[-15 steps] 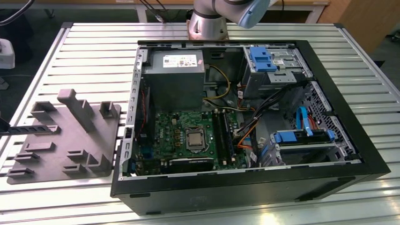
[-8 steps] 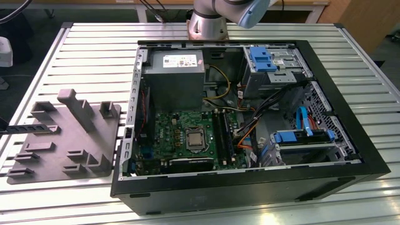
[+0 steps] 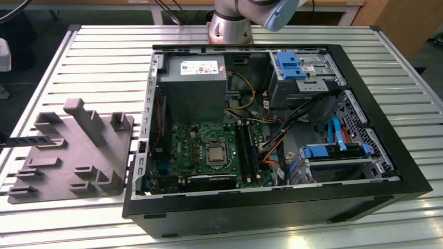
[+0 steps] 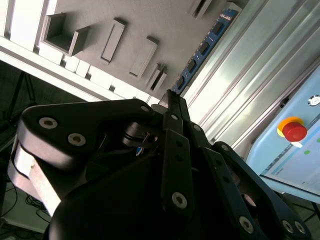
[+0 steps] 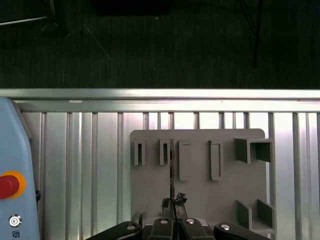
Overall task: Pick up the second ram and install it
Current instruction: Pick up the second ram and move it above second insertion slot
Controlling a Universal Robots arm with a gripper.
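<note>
A: The desk (image 3: 104,62) is made of ribbed aluminium slats, pale and shiny. What lies on it?

B: At the exterior view's left there is a flat gray plastic fixture (image 3: 59,162) with raised blocks and narrow slots. Just beside it, to the right, stands an open black computer case (image 3: 277,207) with a green motherboard (image 3: 183,140) inside.

A: And where is the second ram (image 4: 210,42)?

B: It is over the fixture, well apart from the case. In both wrist views the black, jointed fingers of the gripper (image 5: 173,200) are pressed together on one end of it. It is a thin flat stick with a blue edge and small dark rectangular chips. Whether it touches the fixture, I cannot tell.
</note>
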